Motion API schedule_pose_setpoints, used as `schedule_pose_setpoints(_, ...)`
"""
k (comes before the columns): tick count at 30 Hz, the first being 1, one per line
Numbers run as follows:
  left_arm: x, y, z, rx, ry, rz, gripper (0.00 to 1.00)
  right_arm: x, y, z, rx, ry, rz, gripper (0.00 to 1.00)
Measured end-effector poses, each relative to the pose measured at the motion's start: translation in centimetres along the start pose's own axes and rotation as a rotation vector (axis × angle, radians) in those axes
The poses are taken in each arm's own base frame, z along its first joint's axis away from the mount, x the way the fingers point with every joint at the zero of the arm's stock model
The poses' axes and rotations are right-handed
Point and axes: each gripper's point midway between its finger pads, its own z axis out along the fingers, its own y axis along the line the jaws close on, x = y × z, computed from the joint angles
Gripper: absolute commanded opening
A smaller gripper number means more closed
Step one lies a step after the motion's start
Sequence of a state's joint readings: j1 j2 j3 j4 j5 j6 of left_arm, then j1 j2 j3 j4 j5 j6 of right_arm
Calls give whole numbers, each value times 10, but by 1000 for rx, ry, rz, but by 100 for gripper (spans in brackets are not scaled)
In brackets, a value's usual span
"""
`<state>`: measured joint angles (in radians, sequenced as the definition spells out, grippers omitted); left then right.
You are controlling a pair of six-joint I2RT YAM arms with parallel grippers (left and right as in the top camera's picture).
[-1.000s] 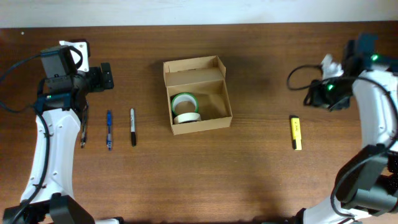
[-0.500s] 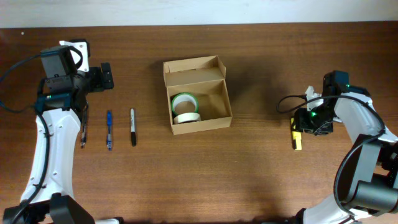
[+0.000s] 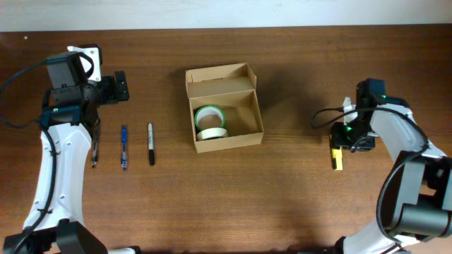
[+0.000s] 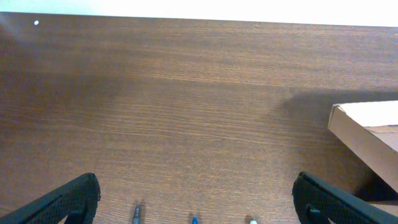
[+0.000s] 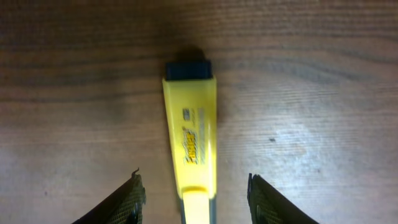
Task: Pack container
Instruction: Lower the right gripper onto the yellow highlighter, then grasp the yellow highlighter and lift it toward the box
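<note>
The container [image 3: 251, 134] is a small tan cardboard box at the table's middle, open, with its flap lid [image 3: 219, 76] standing at the back. A green tape roll [image 3: 207, 115] and a white tape roll [image 3: 212, 132] lie in its left half. A yellow highlighter [image 3: 337, 160] lies on the table at the right. My right gripper [image 3: 344, 138] is open and low over it; in the right wrist view the highlighter [image 5: 191, 124] lies between the fingers [image 5: 199, 202], untouched. My left gripper [image 3: 120, 86] is open and empty at the back left, and it also shows in the left wrist view [image 4: 196, 202].
A grey pen [image 3: 94, 152], a blue pen [image 3: 124, 147] and a black marker [image 3: 150, 144] lie side by side left of the box. Their tips show in the left wrist view [image 4: 194, 219], with a box corner [image 4: 367, 130] at the right.
My right arm has swung in from the back right and come down over the yellow highlighter, fingers open either side of it. The left arm and the box have not moved.
</note>
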<state>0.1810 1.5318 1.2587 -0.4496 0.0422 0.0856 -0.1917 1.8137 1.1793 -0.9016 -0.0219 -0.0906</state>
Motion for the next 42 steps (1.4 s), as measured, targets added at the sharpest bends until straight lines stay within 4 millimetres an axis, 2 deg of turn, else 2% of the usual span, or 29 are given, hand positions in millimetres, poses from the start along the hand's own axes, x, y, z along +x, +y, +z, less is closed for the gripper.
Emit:
schedule_pose_setpoints(4,0,0,0,0,0,0,99,0,0,12,6,23,8,53)
schedule_pose_setpoints(5,0,0,0,0,0,0,99,1,0,15,6,32,8,49)
schedule_pose_setpoints(6,0,0,0,0,0,0,99,1,-1,19,6,40,10,43)
schedule_pose_setpoints(8,0,0,0,0,0,0,99,3,-1,24,7,56,17,23)
schedule_pose_setpoints(10,0,0,0,0,0,0,99,4,-1,27,6,67,26,16)
schedule_pose_setpoints(12,0,0,0,0,-1,0,99,4,-1,27,8,67,32,4)
schedule_pose_setpoints(19,0,0,0,0,0,0,99,9,4,24,-22,92,49,4)
schedule_pose_setpoints(22,0,0,0,0,0,0,99,10,14,10,-76,122,57,4)
schedule_pose_setpoints(24,0,0,0,0,0,0,99,-4,19,-11,-105,95,57,4)
schedule_pose_setpoints(26,0,0,0,0,0,0,99,-28,24,-50,-123,18,44,4)
schedule_pose_setpoints(28,0,0,0,0,0,0,99,-55,31,-101,-129,-110,12,4)
schedule_pose_setpoints(30,0,0,0,0,-1,0,99,-79,46,-168,-130,-274,-59,4)
schedule_pose_setpoints(31,0,0,0,0,0,0,99,-86,60,-209,-131,-370,-125,4)
schedule_pose_setpoints(33,0,0,0,0,0,0,99,-87,84,-261,-135,-493,-237,4)
schedule_pose_setpoints(36,0,0,0,0,0,0,99,-65,142,-327,-154,-656,-495,4)
schedule_pose_setpoints(37,0,0,0,0,0,0,99,-57,160,-340,-164,-693,-572,4)
schedule_pose_setpoints(39,0,0,0,0,0,0,99,-42,195,-352,-185,-734,-731,4)
schedule_pose_setpoints(42,0,0,0,0,0,0,99,-27,238,-342,-190,-726,-970,4)
